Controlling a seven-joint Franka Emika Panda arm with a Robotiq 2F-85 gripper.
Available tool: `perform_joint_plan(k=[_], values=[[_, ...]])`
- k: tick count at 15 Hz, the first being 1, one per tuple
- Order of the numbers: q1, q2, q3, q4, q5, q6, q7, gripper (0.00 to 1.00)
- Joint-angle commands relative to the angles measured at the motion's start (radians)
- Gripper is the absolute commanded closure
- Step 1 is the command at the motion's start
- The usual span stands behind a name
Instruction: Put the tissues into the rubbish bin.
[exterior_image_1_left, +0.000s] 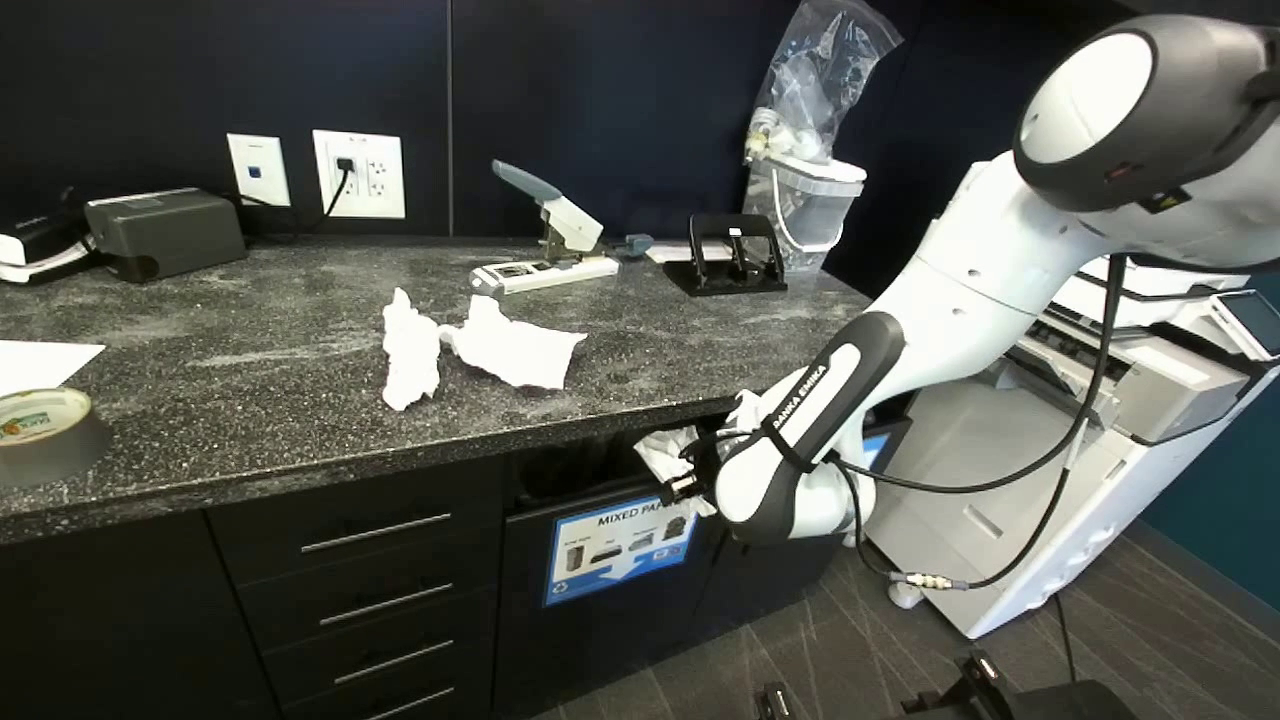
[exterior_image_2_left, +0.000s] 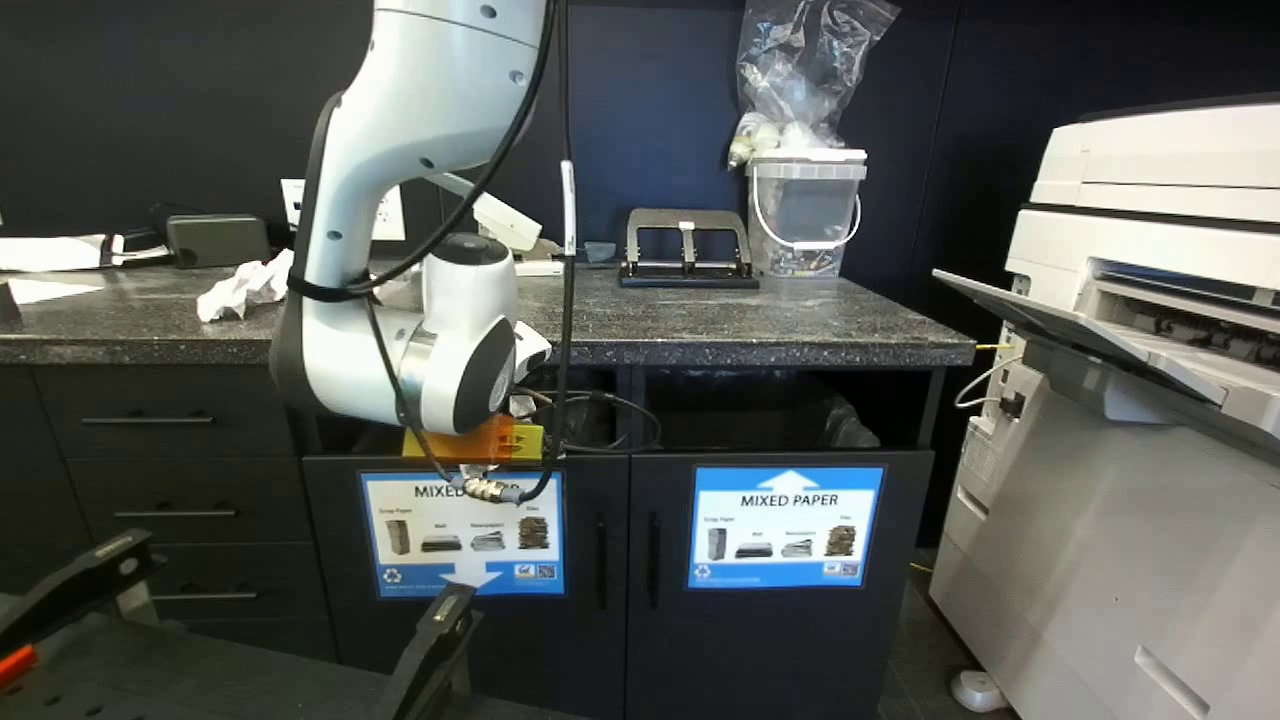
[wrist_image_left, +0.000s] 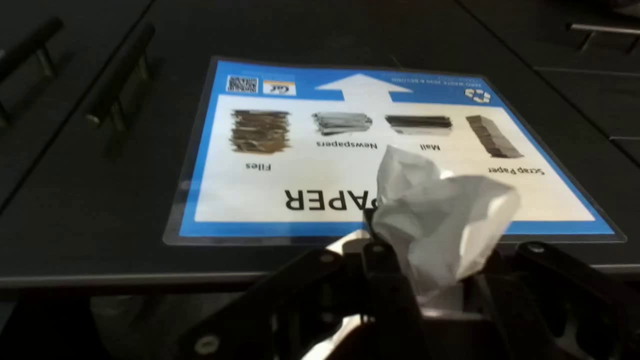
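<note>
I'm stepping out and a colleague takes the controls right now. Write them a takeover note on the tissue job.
Gripper: shut on a crumpled tissue, in front of the MIXED PAPER sign.
On the counter: a narrow tissue and a wider tissue, side by side.
Done: one tissue gripped and off the counter, not yet released. The bin opening above the sign is too dark to show what is inside.
Left: probably guide the held tissue into that opening, let go, then fetch the two on the counter.

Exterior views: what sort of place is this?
Likely an office copy room: a large printer, a hole punch on the counter, and MIXED PAPER signs on the cabinet doors.
</note>
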Motion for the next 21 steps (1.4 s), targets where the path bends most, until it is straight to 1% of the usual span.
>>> perform_joint_plan(k=[1, 8, 9, 12, 15, 21], values=[[-0.031, 0.085, 0.033, 0.096, -0.091, 0.093, 0.008, 0.93], [-0.062, 0.186, 0.057, 0.203, -0.266, 0.235, 0.045, 0.93], [-0.043, 0.196, 0.043, 0.22, -0.267, 0.259, 0.047, 0.93], [-0.034, 0.242, 0.038, 0.275, -0.296, 0.322, 0.07, 0.93], [-0.011, 0.289, 0.031, 0.344, -0.277, 0.369, 0.112, 0.93], [0.006, 0.367, 0.03, 0.467, -0.287, 0.357, 0.188, 0.93]])
